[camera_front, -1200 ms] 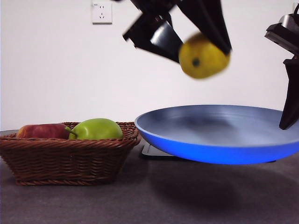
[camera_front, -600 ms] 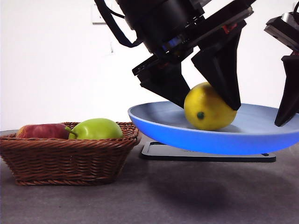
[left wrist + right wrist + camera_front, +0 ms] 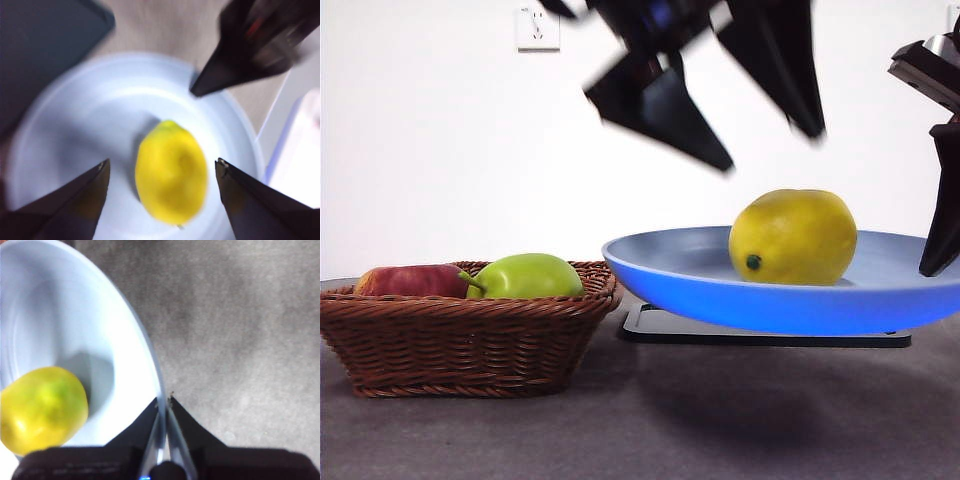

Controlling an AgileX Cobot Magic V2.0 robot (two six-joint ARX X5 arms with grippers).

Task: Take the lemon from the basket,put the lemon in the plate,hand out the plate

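The yellow lemon (image 3: 793, 237) lies loose in the light-blue plate (image 3: 670, 272), which is held up off the table. My left gripper (image 3: 770, 150) hangs open just above the lemon (image 3: 171, 172), its jaws wide on either side and not touching it. My right gripper (image 3: 164, 402) is shut on the plate's rim (image 3: 150, 355) at the right edge of the front view (image 3: 940, 250), with the lemon (image 3: 42, 410) resting inside the plate. The brown wicker basket (image 3: 460, 340) stands at the left.
In the basket lie a green pear-like fruit (image 3: 528, 276) and a red apple (image 3: 410, 281). A flat black tray (image 3: 760, 330) lies on the table under the raised plate. A wall socket (image 3: 537, 28) is on the back wall.
The left gripper has let go of the lemon and risen above it, jaws spread. The lemon now rests in the plate. The plate and right gripper have stayed about in place.
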